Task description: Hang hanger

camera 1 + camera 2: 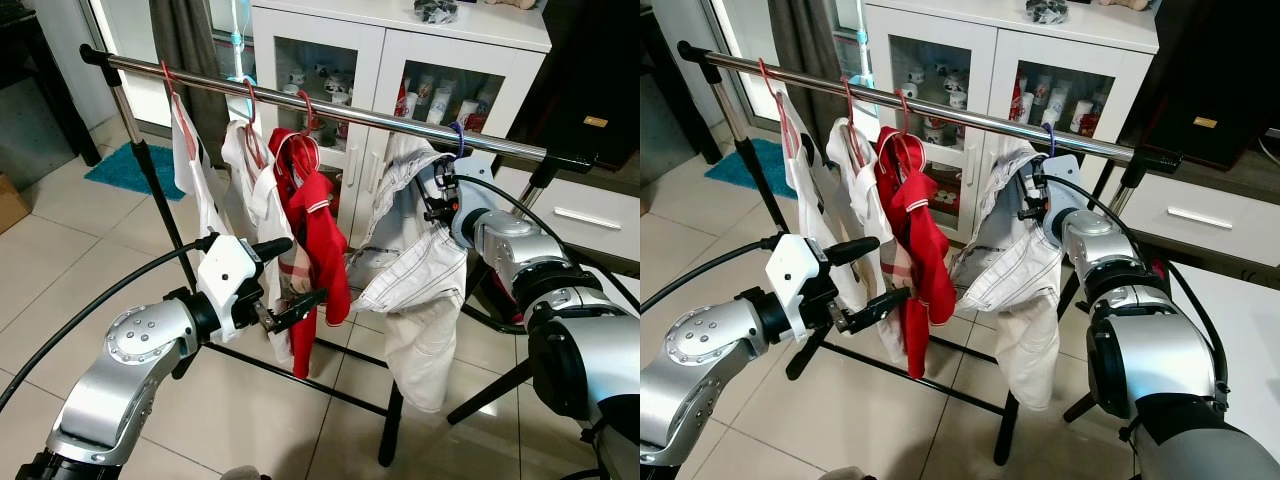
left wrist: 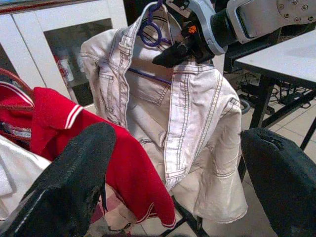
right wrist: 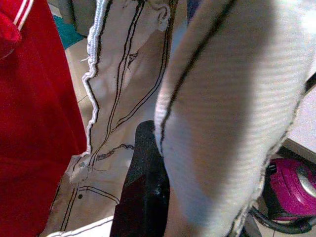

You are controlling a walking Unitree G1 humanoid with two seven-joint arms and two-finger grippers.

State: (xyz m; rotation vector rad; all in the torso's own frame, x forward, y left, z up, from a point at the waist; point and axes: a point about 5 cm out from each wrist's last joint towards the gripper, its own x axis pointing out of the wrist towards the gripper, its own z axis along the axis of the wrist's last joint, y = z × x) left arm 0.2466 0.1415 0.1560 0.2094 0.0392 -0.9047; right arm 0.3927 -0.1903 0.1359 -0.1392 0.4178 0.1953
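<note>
A chrome clothes rail point(image 1: 330, 108) on a black stand runs from far left to right across the scene, in front of a white glass-door cabinet point(image 1: 400, 60).

Task item: a purple hanger point(image 1: 459, 135) carrying a pale stitched jacket point(image 1: 415, 280). Its hook sits over the rail toward the right end. In the left wrist view the purple hook and loop point(image 2: 153, 29) show at the jacket collar, with the jacket draped below it and open at the front.

Right arm: raised and extended forward, forearm angled up toward the rail. The right gripper point(image 1: 440, 190) is at the jacket's collar and shoulder, just below the hanger's hook. The left wrist view shows its black fingers point(image 2: 170, 54) pressed into the collar beside the hanger's neck. In the right wrist view one black finger point(image 3: 143, 197) lies against the jacket fabric. Whether the fingers are clamped on the hanger or merely resting against it cannot be told.

Left arm: bent at the elbow, held forward at mid height, near and left of the garments. The left gripper point(image 1: 285, 278) points right toward a red garment point(image 1: 320, 240). Its two fingers stand spread apart with nothing between them; the lower tip is just beside the red garment's hem.

Other items: white garments on red hangers point(image 1: 250, 100) hang to the left of the red garment. A teal mat point(image 1: 125, 170) lies on the tiled floor at far left.
</note>
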